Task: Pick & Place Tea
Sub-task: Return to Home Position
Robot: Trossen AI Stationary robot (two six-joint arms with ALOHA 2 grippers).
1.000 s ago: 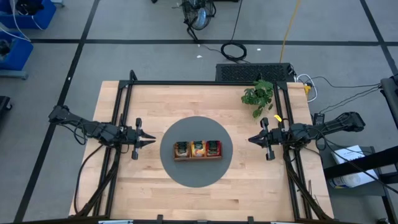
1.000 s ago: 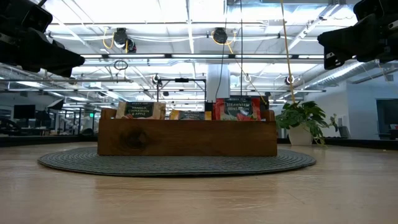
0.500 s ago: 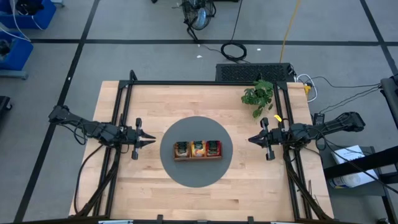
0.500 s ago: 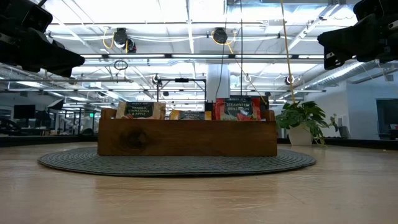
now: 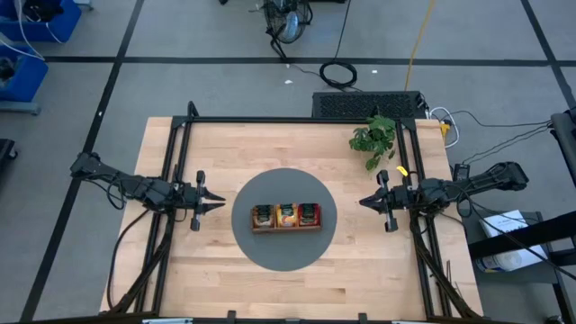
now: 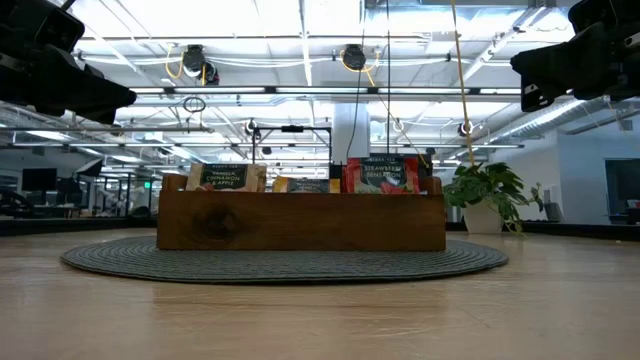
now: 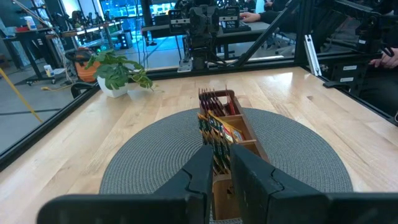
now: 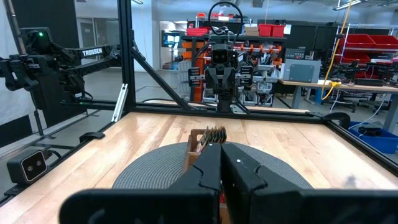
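The tea sachets stand on edge in a brown wooden tray (image 5: 286,227) with three compartments: tan-and-green (image 5: 262,215), orange (image 5: 286,215) and red (image 5: 309,214). The tray sits mid-table on a round grey mat (image 5: 284,252). In the low view the sachets' tops (image 6: 383,172) stick out above the tray's wall (image 6: 300,222). My left gripper (image 5: 219,203) hovers left of the mat, pointing level at the tray, its fingers (image 7: 205,163) a narrow gap apart with nothing between them. My right gripper (image 5: 362,202) hovers right of the mat, shut and holding nothing, also pointing at the tray (image 8: 199,142).
A small potted plant (image 5: 373,137) stands at the table's far right. A black metal frame (image 5: 288,120) runs along the table's far edge and down both sides. Bare wooden tabletop (image 5: 288,288) lies around the mat.
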